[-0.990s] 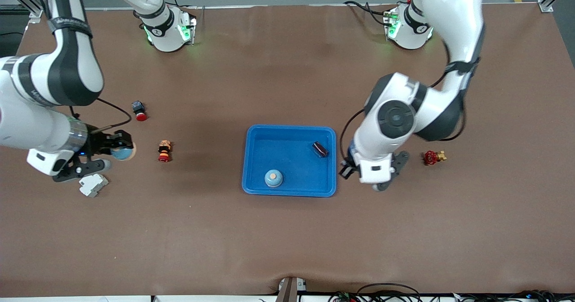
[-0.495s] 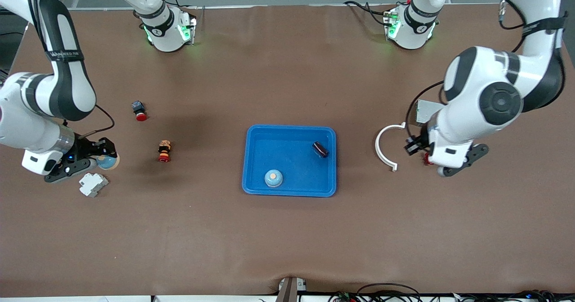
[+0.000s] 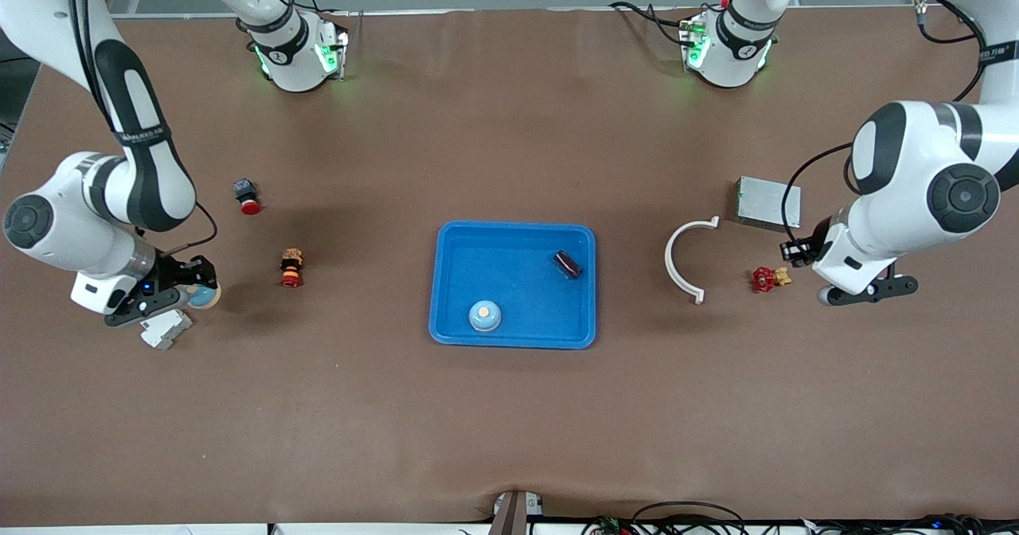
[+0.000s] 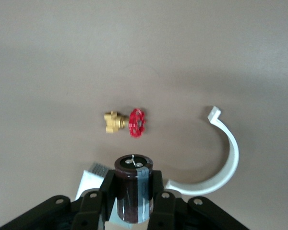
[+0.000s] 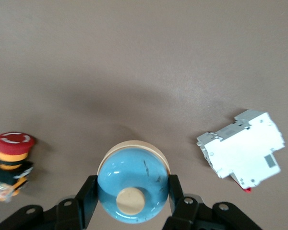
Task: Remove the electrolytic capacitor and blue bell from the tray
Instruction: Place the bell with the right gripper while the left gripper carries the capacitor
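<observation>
- Tray (image 3: pixel 450 280): bright blue, low-rimmed, at mid-table. We count two parts inside it: a blue bell (image 3: pixel 484 314) in the corner nearest the front camera, and a dark capacitor (image 3: pixel 568 263) lying on its side near the rim toward the left arm's end.
- Left gripper (image 3: pixel 798 250): over bare table at the left arm's end of the table, well apart from the tray. In the left wrist view its fingers (image 4: pixel 107 191) pinch a second dark electrolytic capacitor (image 4: pixel 133 187), held on its side with the silver terminals on its black end showing.
- Below that gripper: red-handled brass valve (image 4: pixel 126 123), white curved clip (image 4: pixel 223 159), and a grey box (image 3: pixel 767 201) farther from the front camera.
- Right gripper (image 3: pixel 197 283): low over the table at the right arm's end, pads (image 5: pixel 87 196) clamped on either flank of a second blue bell (image 5: pixel 131 186), dome and cream button facing the wrist camera.
- Beside that bell: white breaker block (image 5: pixel 242 148) and a red-capped push button (image 5: pixel 10 163); a smaller red button (image 3: pixel 247 196) sits farther from the front camera.
- Step in hand, as we judge it: setting both carried parts down outside the tray.
- To do it well, we would lower each part until it touches bare table before parting the fingers, keep the capacitor steady so it cannot roll toward the valve, keep the bell off the breaker block, then lift straight up.
</observation>
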Controlling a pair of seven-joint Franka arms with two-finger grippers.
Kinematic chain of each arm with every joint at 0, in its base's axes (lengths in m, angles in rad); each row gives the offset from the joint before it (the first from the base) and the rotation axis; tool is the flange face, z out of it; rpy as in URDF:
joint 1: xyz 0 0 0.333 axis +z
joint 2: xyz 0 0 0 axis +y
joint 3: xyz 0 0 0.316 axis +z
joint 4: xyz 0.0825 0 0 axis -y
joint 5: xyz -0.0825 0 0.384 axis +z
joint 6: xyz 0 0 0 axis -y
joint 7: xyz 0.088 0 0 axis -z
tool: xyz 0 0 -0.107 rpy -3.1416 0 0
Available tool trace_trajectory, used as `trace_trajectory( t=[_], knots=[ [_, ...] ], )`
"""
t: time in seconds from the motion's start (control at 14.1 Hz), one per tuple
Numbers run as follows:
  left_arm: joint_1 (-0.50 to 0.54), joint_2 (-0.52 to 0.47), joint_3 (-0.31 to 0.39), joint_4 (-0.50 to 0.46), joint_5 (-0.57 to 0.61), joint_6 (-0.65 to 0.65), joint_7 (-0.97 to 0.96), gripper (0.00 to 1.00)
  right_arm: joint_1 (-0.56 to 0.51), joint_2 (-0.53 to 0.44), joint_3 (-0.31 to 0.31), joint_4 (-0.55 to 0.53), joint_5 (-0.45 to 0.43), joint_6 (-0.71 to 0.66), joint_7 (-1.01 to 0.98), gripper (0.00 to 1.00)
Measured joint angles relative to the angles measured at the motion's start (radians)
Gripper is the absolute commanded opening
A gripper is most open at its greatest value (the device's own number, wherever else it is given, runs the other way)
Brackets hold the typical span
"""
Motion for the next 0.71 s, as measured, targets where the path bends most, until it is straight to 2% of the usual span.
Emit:
trace_trajectory(
  t=[0.21, 0.42, 0.71],
  knots=[
    [-0.009, 0.098, -0.005, -0.006, 0.003, 0.141, 0.006, 0.0, -0.001, 0.07, 0.002, 0.0, 0.001, 0.078, -0.001, 0.0],
    [-0.038, 0.189, -0.007, -0.006, 0.007, 0.26, -0.018, 0.0, -0.002, 0.092, 0.004, 0.001, 0.002, 0.094, -0.001, 0.0],
    [-0.061, 0.253, -0.008, -0.001, 0.018, 0.307, -0.06, 0.0, -0.003, 0.097, 0.005, 0.001, 0.023, 0.099, -0.001, 0.0]
  ],
)
